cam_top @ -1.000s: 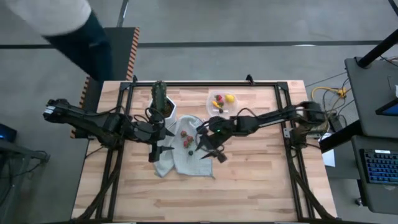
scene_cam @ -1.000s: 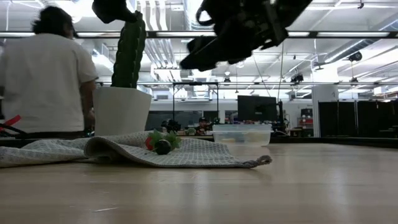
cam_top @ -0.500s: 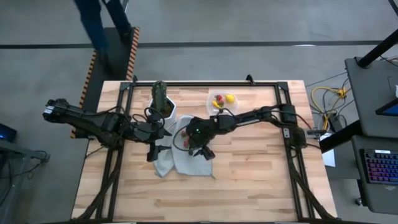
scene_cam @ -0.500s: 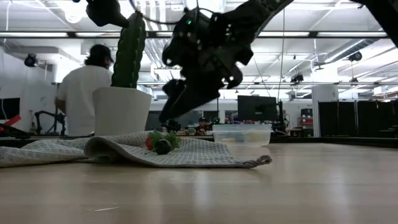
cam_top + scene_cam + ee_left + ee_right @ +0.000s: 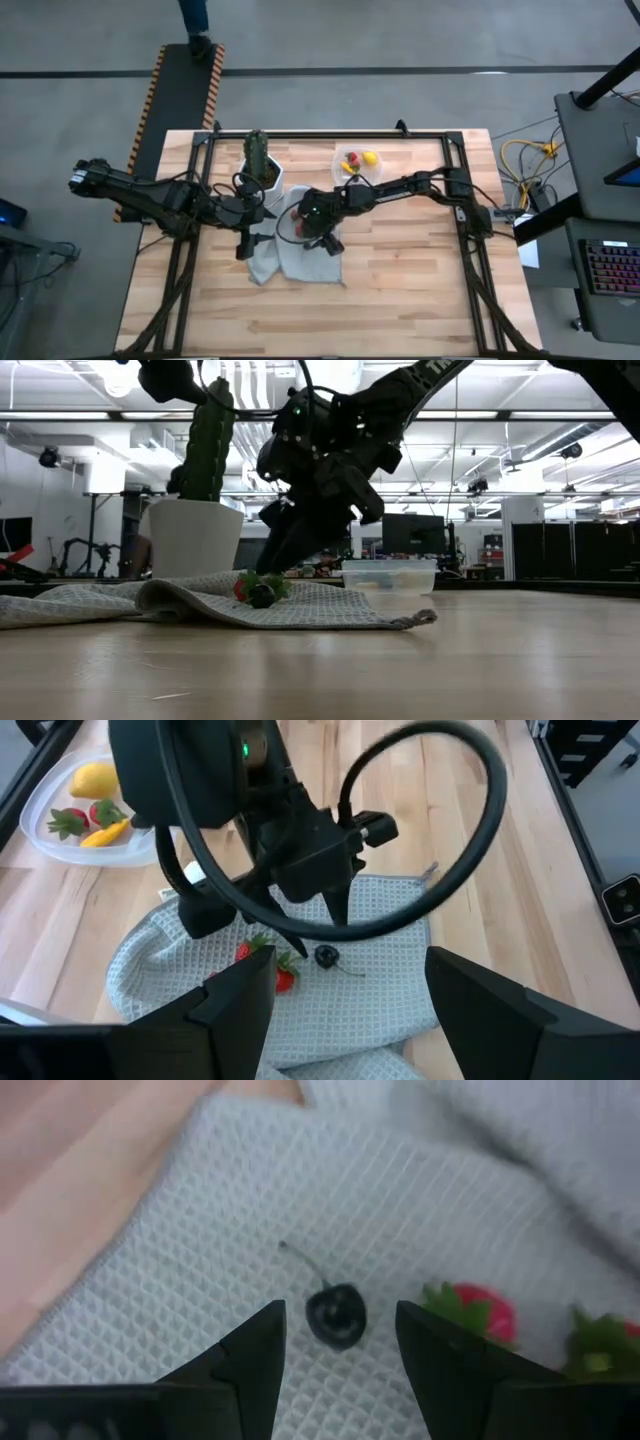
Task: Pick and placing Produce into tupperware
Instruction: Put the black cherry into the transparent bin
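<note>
care pays here: right pincer [image 5: 335, 1355] hangs wide with the dark cherry [image 5: 336, 1316] on the cloth [image 5: 200, 1280] centred just ahead between its fingers, so descend straight, then pinch the body, not the stem.

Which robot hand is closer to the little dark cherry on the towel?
The right one. The right gripper hangs just above the dark cherry, open fingers on either side of it. The left gripper waits open farther back, at the towel's other side.
</note>
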Controlling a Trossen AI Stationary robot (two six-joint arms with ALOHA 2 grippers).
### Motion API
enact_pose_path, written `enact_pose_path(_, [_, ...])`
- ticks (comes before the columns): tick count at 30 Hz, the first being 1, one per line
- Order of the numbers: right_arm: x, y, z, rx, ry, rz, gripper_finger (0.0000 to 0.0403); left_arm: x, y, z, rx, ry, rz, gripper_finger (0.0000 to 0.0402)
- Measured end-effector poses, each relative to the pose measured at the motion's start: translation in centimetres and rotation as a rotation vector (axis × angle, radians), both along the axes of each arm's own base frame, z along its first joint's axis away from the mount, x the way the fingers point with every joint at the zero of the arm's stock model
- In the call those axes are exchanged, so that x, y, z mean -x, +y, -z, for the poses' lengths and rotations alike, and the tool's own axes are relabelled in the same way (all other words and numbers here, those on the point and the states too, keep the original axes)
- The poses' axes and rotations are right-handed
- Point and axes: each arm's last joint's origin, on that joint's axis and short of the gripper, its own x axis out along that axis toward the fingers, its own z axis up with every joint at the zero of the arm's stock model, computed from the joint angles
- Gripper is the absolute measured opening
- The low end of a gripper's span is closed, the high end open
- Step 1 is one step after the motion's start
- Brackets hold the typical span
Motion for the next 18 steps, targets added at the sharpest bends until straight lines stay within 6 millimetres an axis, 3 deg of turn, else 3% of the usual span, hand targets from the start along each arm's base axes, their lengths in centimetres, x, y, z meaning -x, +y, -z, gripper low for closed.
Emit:
enact_pose_path(5, [-0.1, 0.0, 1.2, -0.003, 0.028, 0.005, 0.0183, 0.0, 0.0, 0.0, 0.001, -0.001, -0.001, 0.0242])
enact_pose_path(18, [-0.4, 0.3, 1.4, -0.006, 0.012, 0.003, 0.0183, 0.0, 0.0, 0.0, 0.002, -0.002, -0.001, 0.0242])
